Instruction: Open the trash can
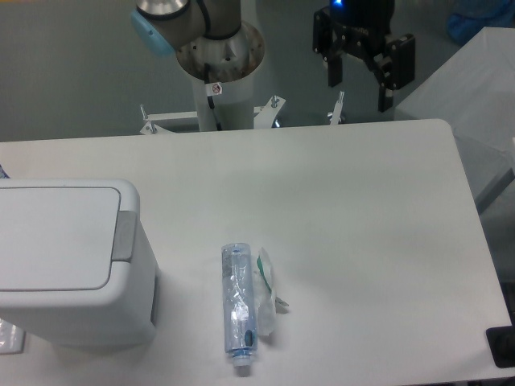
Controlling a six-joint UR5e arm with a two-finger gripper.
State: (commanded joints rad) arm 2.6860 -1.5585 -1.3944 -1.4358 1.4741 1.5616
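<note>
The trash can (64, 265) is a large white boxy bin at the left front of the table. Its flat lid (52, 237) lies shut, and a grey push tab (123, 235) sits on its right edge. My gripper (360, 96) hangs high over the far edge of the table, well to the right of the bin and far from it. Its two black fingers (333, 71) stand apart, open, with nothing between them.
A clear crushed plastic bottle (237, 310) lies lengthwise near the front centre, with a small clear wrapper (266, 293) beside it. The arm's base column (219, 72) stands behind the table's far edge. A grey surface (475, 88) lies at the far right.
</note>
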